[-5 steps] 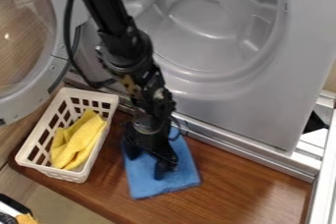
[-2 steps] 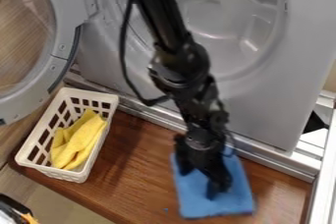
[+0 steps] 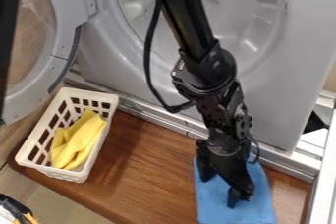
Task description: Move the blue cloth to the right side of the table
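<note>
The black mechanical hand (image 3: 230,187) and the rectangular blue fabric cloth (image 3: 260,210) beneath it have shifted onto the right of the brown wooden surface (image 3: 148,169); the move looks nearly done; I can't tell whether the hand is clamped.

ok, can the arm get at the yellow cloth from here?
Probably yes: the yellow cloth sits in an open-topped white basket, nothing over it. The gripper is down on the blue cloth, so it'd likely need to rise first.

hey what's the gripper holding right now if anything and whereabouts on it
I can't tell: the gripper is down over roughly the middle of the blue cloth, but whether it pinches or just presses isn't clear.
</note>
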You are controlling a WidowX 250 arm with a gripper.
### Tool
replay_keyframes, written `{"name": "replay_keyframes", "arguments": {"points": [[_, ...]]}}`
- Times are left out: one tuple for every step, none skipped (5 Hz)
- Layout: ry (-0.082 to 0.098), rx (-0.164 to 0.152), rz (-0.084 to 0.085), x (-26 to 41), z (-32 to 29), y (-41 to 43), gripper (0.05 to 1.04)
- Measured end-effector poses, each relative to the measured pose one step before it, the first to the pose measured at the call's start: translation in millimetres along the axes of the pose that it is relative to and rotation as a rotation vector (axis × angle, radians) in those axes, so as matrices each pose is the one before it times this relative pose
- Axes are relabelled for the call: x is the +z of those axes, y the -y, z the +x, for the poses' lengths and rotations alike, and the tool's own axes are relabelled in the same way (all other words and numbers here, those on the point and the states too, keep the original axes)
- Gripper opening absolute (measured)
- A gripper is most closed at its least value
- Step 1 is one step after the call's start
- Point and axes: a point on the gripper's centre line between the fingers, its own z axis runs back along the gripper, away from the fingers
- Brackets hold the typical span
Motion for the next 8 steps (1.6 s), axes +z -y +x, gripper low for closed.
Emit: {"name": "replay_keyframes", "arguments": {"points": [[-0.0112, -0.0316, 0.009, 0.35, 0.45, 1.72, 1.001], [-0.0205, -0.008, 0.013, 3.26, -0.44, -1.83, 0.999], [0.0475, -0.0129, 0.0419, 25.08, 10.71, 1.04, 0.999], [0.0267, -0.0195, 0.0074, 20.06, -0.52, 0.16, 0.999], [0.0167, 0.0078, 0.0238, 20.93, -0.2, -3.59, 0.999], [-0.0212, -0.0242, -0.0143, 24.1, -1.51, -4.0, 0.999], [-0.0011, -0.0008, -0.0025, 0.6, -0.59, 0.08, 0.999], [0.003, -0.0015, 0.0006, 0.62, 0.77, -0.15, 0.999]]}}
